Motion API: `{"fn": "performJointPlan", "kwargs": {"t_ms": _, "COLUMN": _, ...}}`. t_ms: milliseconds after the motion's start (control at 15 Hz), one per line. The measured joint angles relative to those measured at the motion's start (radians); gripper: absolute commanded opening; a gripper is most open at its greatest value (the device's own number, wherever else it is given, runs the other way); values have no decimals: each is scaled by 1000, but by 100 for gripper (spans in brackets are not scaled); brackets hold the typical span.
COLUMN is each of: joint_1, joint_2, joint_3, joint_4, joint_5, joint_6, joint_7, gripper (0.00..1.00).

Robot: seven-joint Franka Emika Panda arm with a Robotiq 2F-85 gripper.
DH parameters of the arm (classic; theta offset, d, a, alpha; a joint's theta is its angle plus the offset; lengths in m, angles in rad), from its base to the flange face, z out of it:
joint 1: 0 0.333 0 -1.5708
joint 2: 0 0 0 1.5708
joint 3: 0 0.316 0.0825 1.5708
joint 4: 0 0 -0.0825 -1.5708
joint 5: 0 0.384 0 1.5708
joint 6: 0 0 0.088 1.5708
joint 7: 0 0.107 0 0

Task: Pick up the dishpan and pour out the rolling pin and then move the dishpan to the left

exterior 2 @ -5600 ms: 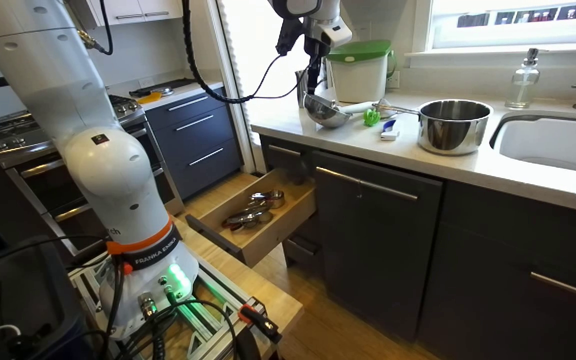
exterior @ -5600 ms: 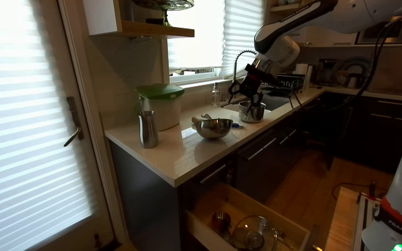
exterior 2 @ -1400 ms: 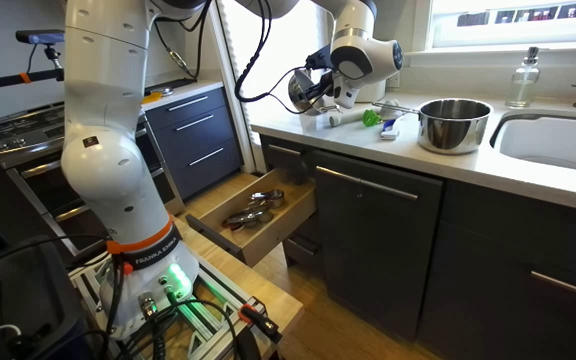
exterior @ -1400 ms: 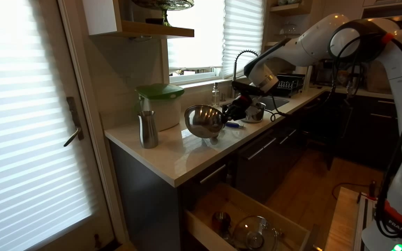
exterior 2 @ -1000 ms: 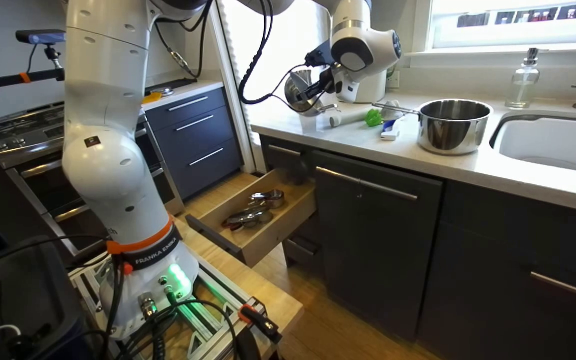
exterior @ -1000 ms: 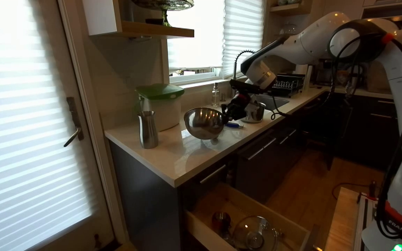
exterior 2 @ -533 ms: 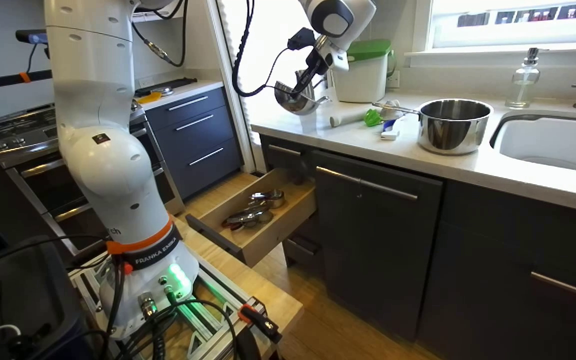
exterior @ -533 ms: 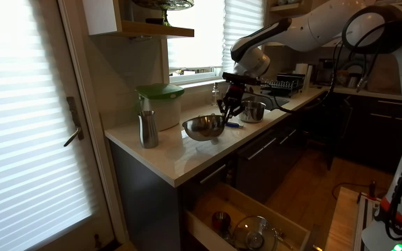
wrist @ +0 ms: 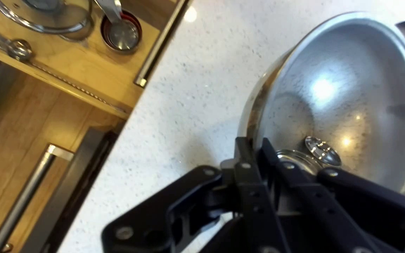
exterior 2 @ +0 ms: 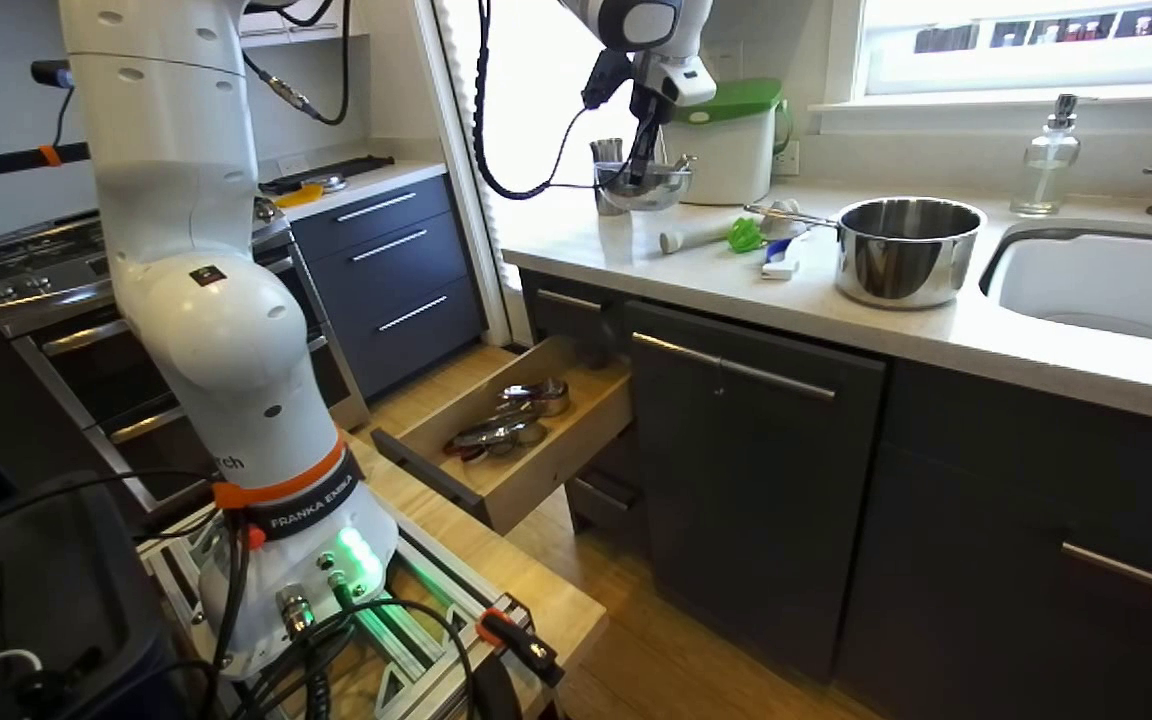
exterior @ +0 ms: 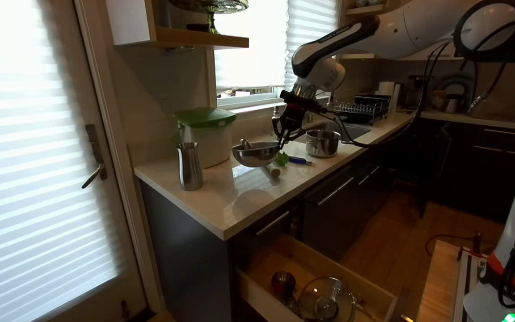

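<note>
My gripper (wrist: 255,146) is shut on the rim of the dishpan, with one finger outside the wall and one inside. The dishpan (exterior: 256,156), a shiny metal bowl, hangs nearly level above the counter. Inside it the wrist view shows a small metal spoon (wrist: 323,151) and a metal ring-shaped piece, partly behind my fingers. In an exterior view a metal handle (exterior: 245,143) sticks up over the far rim. The rolling pin (exterior 2: 693,236) lies on the counter, outside the bowl; from another angle the bowl covers part of it.
By the pin lie a green-headed tool (exterior 2: 744,235) and a blue-and-white item (exterior 2: 778,260). A metal pot (exterior 2: 906,260) stands near the sink. Close to the dishpan are a slim canister (exterior: 190,167) and a green-lidded bin (exterior: 208,143). A drawer (exterior 2: 576,440) below is pulled out.
Seconds ago my gripper was apart from the dishpan and the rolling pin rested in it. Over the last second the held dishpan has swung from tipped to nearly level and risen a little.
</note>
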Motion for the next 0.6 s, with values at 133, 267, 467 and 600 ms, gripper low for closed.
{"fn": "performJointPlan", "kwargs": {"t_ms": 133, "joint_1": -3, "joint_2": -8, "joint_3": 21, "joint_4": -29, "joint_5": 22, "joint_6": 66, "joint_7": -55, "gripper": 2}}
{"fn": "performJointPlan", "kwargs": {"t_ms": 267, "joint_1": -6, "joint_2": -18, "joint_3": 50, "joint_4": -54, "joint_5": 75, "joint_6": 35, "joint_7": -130, "gripper": 2}}
{"fn": "performJointPlan", "kwargs": {"t_ms": 467, "joint_1": -6, "joint_2": -44, "joint_3": 72, "joint_4": -86, "joint_5": 119, "joint_6": -104, "joint_7": -216, "gripper": 2}}
{"fn": "performJointPlan", "kwargs": {"t_ms": 600, "joint_1": -7, "joint_2": -63, "joint_3": 72, "joint_4": -101, "joint_5": 118, "joint_6": -204, "joint_7": -243, "gripper": 9}}
